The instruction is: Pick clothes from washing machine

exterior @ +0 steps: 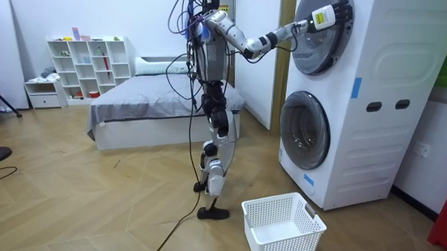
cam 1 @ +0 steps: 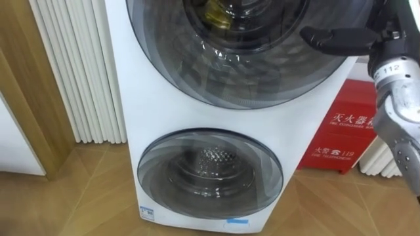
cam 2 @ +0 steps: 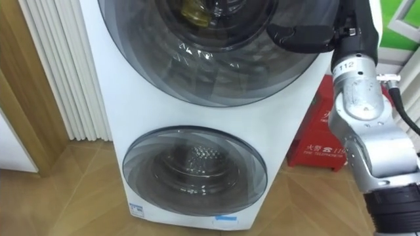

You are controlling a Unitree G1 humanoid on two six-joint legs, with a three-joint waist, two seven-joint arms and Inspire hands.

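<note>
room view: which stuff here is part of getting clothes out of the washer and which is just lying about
Part of the job:
washing machine
its upper door
right hand at that door
white basket on the floor by the machine

Just lying about:
bed
white shelf
red box beside the machine

Head eyes close before washing machine (cam 1: 151,111), room view distant, sharing it

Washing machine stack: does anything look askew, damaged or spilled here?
Nothing stands out. The upper door and lower door both look shut and undamaged, the right hand is at the upper door's rim, and the white basket stands upright nearby.
</note>
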